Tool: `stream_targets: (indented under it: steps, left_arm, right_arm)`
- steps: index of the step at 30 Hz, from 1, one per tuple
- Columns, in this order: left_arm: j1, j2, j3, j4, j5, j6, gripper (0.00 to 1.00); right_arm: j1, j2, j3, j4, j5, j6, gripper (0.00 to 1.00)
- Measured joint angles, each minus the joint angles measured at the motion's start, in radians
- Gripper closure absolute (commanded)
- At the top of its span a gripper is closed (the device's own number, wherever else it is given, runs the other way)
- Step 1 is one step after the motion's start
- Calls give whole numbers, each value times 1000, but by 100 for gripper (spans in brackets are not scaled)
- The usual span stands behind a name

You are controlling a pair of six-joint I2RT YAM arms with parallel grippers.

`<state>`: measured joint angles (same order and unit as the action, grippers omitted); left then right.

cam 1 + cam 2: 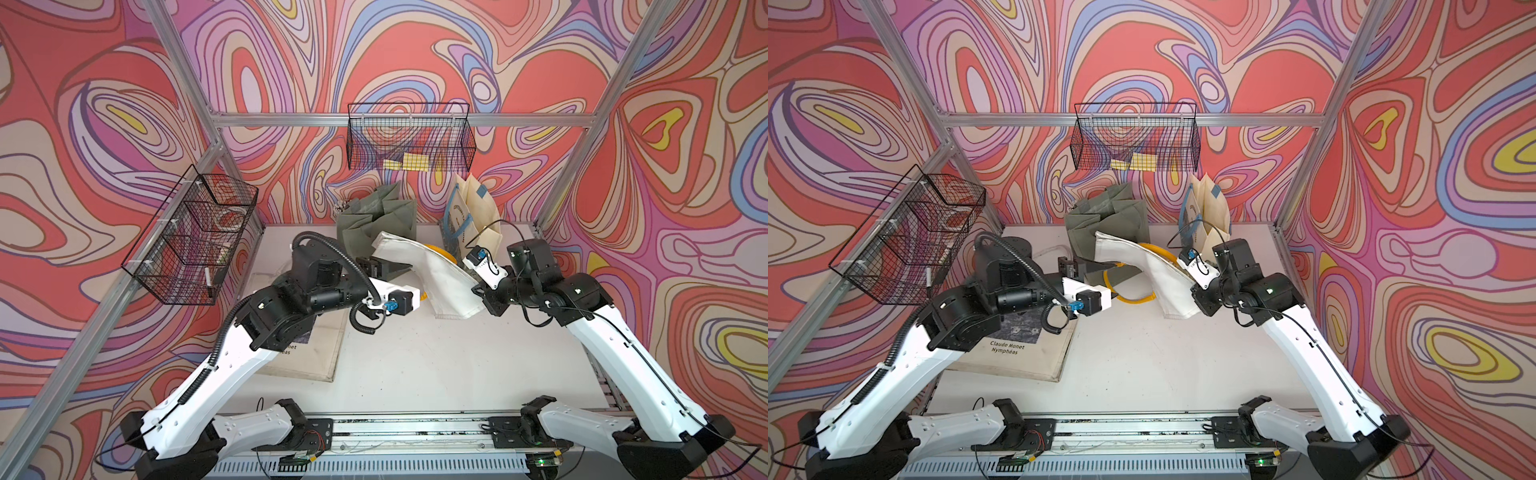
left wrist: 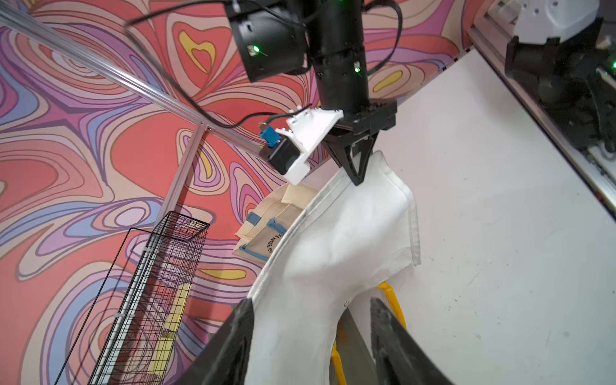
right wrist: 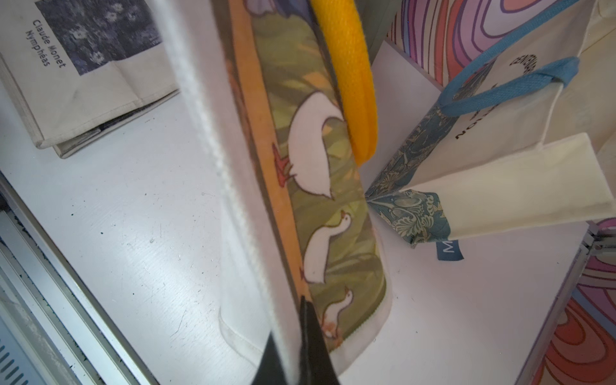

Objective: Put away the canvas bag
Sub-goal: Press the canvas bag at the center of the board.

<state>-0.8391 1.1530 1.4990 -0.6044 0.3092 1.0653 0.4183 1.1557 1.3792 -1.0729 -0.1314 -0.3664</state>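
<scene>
Far left of both top views: a wire basket is hanging on the side frame. Below it and to its right, a folded bag printed "Claude Monet Nymphéas" is lying flat on the counter, partly under the left arm.

Centre: the left end effector is reaching toward the right end effector. Its fingers are standing well apart, with the cloth running loose between them and nothing pinched.

The canvas bag, white on the side that both top views show, is hanging in an arch in mid-frame, raised off the counter between the two end effectors. The right wrist view is showing a goose print on its other side. A yellow handle is dangling beneath it. I cannot tell whether its lower corner is touching the counter.

Behind it, a green bag is standing against the back wall. Above that, in the upper middle of the frame, a second wire basket is hanging on the rail with yellow items inside.

Right of centre: the right end effector is clamping fully closed on the canvas bag's edge. Just behind it, a cream bag with blue handles is standing upright.
</scene>
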Motion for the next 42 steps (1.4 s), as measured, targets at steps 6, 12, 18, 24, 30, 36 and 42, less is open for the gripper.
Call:
stream_targets:
  steps: [6,12,18,24,30,36,42]
  left_arm:
    - [-79,157,55,1,-129,69,41]
    - [-82,272,120,43,-188,71,41]
    - [-85,346,191,74,-201,33,43]
    - [-91,379,206,78,-218,11,60]
    - [-92,398,204,94,-258,-15,66]
    - [-92,418,204,119,-284,-31,81]
    - [-92,425,203,119,-299,-41,94]
  right_arm:
    - [0,1,53,-72,38,-19,100]
    - [0,-2,72,-136,76,-41,100]
    - [0,-5,90,-193,92,-53,100]
    - [0,-5,113,-209,89,-52,100]
    - [0,-5,113,-206,69,-48,100]
    - [0,-5,113,-209,56,-32,100]
    - [-1,-6,107,-201,37,-21,100]
